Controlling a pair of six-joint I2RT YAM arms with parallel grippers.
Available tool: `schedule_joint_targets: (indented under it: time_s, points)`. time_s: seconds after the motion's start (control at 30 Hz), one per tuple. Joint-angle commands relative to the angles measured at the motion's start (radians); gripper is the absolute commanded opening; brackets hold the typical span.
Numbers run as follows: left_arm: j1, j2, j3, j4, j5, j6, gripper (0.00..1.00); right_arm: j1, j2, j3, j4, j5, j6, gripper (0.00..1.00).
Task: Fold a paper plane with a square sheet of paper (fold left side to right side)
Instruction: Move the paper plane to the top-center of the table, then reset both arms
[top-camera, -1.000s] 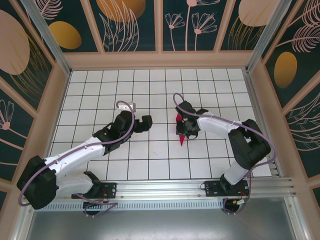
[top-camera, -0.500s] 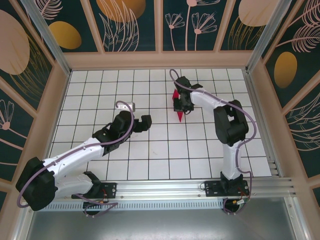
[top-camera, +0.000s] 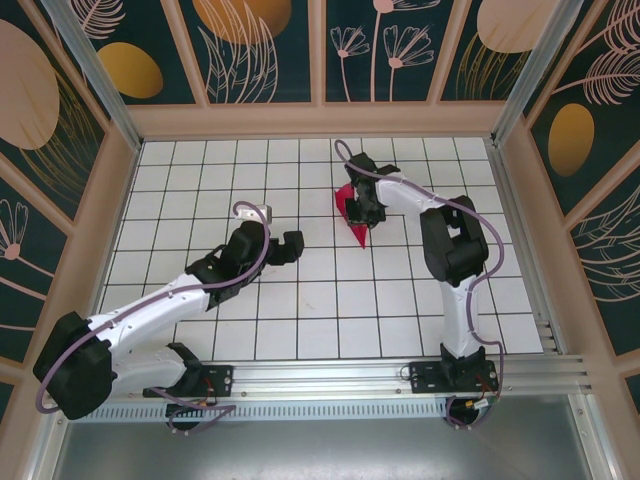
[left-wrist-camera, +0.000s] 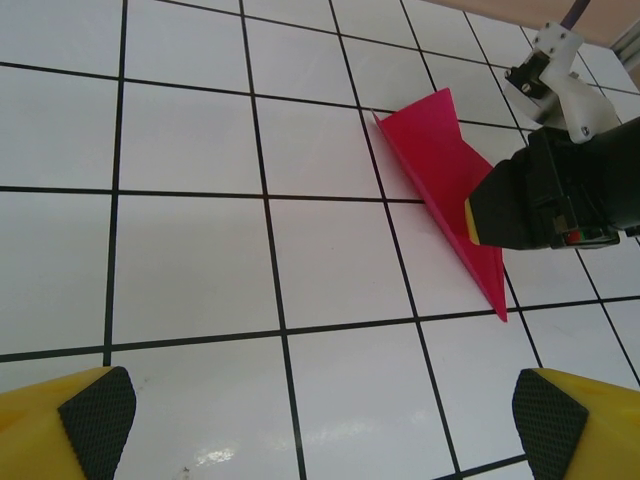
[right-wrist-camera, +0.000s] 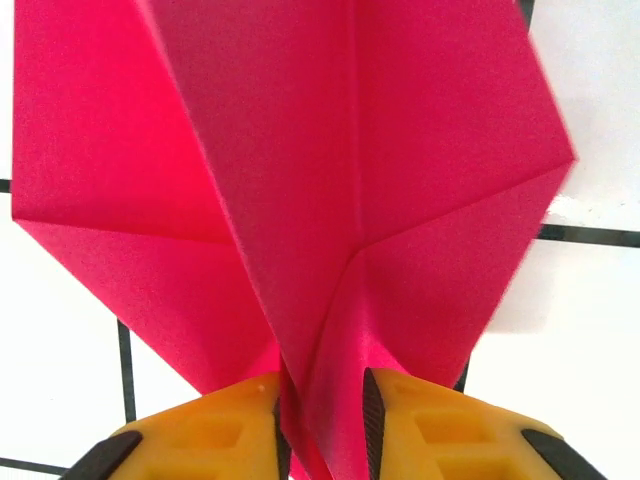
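table: white grid tiles with black lines, boxed in by leaf-print wall panels. The rail at 6 o'clock carries both bases.
right arm: runs from its base at 5 o'clock up to about 12 o'clock of table centre, elbow folded back.
left arm: lies low from 7 o'clock, wrist near table centre, heading roughly 2 o'clock.
paper plane: magenta dart just past table centre at 12 o'clock, nose toward 6, wide tail toward 12. Well apart from the left gripper.
top view: the right wrist covers the plane's middle. A pink wing edge and the nose tip show past it.
left wrist view: plane is side-on at 1–2 o'clock, standing on edge, full length from tail to nose. The lower edge looks to sit on the tiles, but I can't confirm contact.
right wrist view: plane close up, with a centre crease, wings spread to either side and the keel fold running down into the fingers.
right gripper: opening around the plane's keel fold. Its own camera shows the yellow fingers slightly apart with pink paper between them. The left wrist view puts it about mid-length on the plane.
left gripper: jaws spread wide, holding nothing. Its pads sit at the bottom corners of its own view with bare tile between. It is at 8 o'clock of the plane.
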Motion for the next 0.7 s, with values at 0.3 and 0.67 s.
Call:
schedule_joint_targets:
  time_s: [0.3, 0.67]
  points:
    - [0.076, -0.032, 0.101, -0.031, 0.002, 0.045, 0.98, -0.002, -0.421, -0.148, -0.017, 0.105, -0.003, 0.49]
    - [0.236, -0.167, -0.124, 0.306, -0.556, 0.294, 0.99, -0.233, -1.020, -0.859, 0.574, 0.305, -0.002, 0.99]
